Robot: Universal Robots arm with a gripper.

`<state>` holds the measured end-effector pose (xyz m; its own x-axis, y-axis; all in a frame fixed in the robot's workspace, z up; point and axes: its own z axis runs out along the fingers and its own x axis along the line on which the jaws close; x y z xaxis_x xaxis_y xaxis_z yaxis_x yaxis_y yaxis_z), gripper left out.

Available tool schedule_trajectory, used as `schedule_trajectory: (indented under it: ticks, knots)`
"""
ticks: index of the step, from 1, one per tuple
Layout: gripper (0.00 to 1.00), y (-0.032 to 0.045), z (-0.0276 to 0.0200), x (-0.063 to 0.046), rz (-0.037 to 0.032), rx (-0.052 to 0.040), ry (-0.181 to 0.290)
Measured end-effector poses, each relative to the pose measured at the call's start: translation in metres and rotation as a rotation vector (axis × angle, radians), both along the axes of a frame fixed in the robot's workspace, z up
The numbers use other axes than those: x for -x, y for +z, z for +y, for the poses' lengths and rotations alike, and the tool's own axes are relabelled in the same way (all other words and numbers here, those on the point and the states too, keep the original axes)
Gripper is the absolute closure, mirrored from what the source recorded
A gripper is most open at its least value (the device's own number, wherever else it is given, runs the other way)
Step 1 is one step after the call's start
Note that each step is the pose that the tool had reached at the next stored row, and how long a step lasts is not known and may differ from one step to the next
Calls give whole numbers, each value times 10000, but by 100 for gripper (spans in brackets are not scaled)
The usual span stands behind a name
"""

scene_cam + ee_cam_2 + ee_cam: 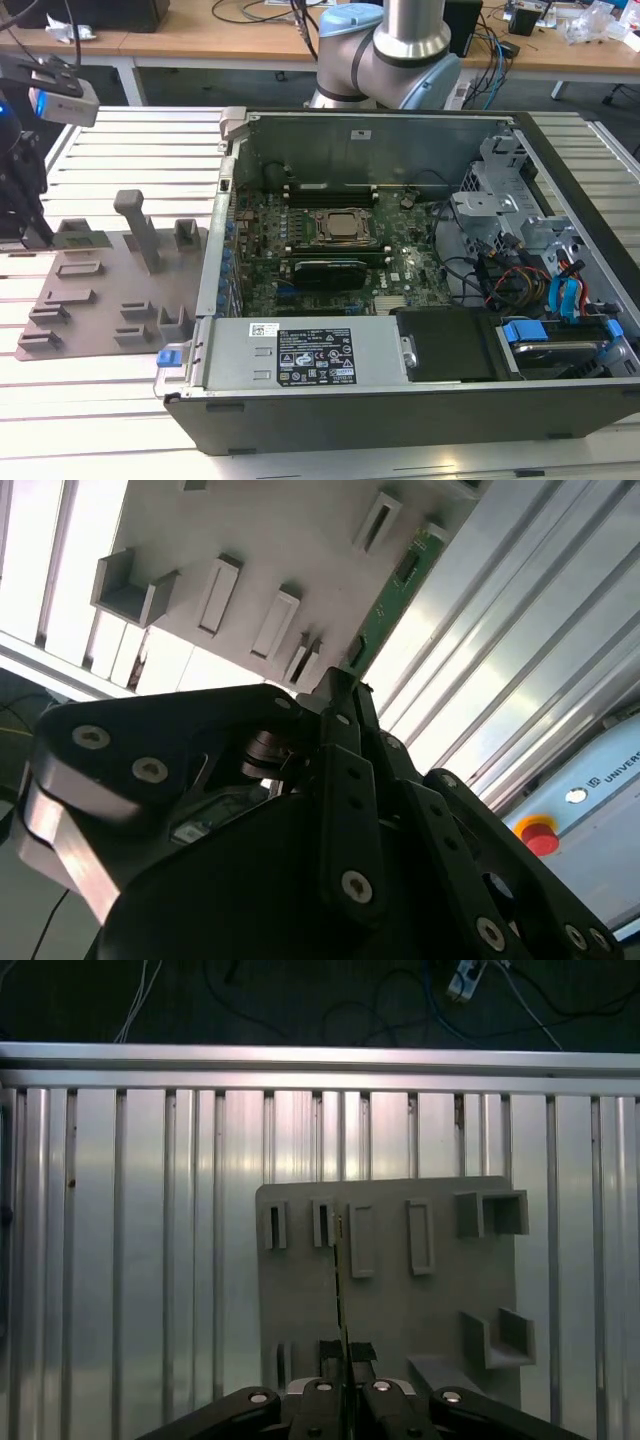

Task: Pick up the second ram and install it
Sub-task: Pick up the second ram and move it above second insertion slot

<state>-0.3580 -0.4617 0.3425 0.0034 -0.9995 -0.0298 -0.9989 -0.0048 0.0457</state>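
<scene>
Where the second ram (396, 598) was: held long edge down in the air above the rim of the grey tray (100, 300) and well apart from the computer case (380, 150). It had lifted clear of the tray.
Gripper (340, 685): the fingers had come together on the stick. In the first wrist view the thin board ran as a dark line out from between the pads.
Weight and stiffness: judged light, thin and rigid, so more likely to crack than to bend.
Fragility: the chips on its face and the contact edge looked the parts to spare. The smooth faces could let it pivot in a pinch taken off-centre.
Best hold: across the two flat faces near the upper long edge, with modest pressure, leaving the lower edge free.
Tray contents: raised holders and narrow slots. Those seen in the first wrist view carried nothing.
Case contents: it lay open on the slatted table (100, 420). Inside were the motherboard (400, 270), the CPU socket (340, 228), a black card (325, 272) just beside the socket, and cables towards the exterior view's right.
Memory slots: whether any was filled could not be told.
</scene>
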Motion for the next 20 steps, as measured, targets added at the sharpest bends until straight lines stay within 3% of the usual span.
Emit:
schedule_trajectory:
  ticks: [4,8,13,18,20]
  knots:
    - [87,78,0,0,0,-15,0]
    - [87,223,0,0,0,-105,0]
    - [87,542,0,0,0,-119,0]
    - [87,554,0,0,0,-121,0]
    - [87,554,0,-71,0,-120,1]
